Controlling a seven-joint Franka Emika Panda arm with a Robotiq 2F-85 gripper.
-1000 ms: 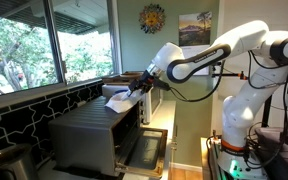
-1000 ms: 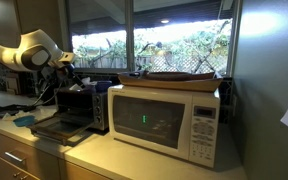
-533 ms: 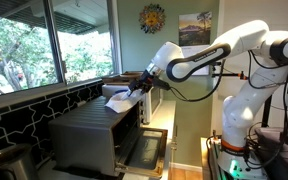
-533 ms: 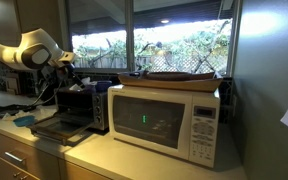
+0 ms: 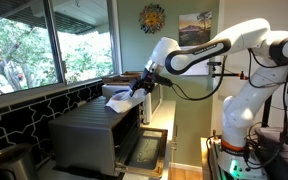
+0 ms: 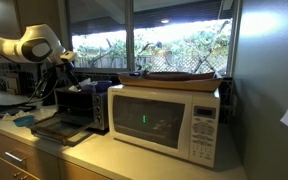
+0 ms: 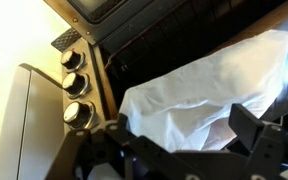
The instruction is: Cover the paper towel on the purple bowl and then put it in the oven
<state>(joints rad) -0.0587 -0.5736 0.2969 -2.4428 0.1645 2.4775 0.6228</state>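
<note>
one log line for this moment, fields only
gripper: fingers either side of paper towel, not gripped | oven: door down | purple bowl: on top of oven

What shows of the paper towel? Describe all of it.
The paper towel is a thin white sheet, crumpled into soft folds and ridges. In an exterior view it sits mounded by the top of the oven. In the wrist view it lies between the fingers of the end effector. The fingers do not pinch it.

Boxy grey metal countertop oven (image 6: pixel 81 108) on the counter (image 6: pixel 114 158), its door (image 5: pixel 144 150) hinged down in front. White box microwave (image 6: pixel 164 120) just beside the oven. Crumpled white paper towel (image 5: pixel 117 97) over the oven's top front edge, at the black gripper (image 5: pixel 138 89). Round control knobs (image 7: pixel 74 85) beside the towel.
</note>
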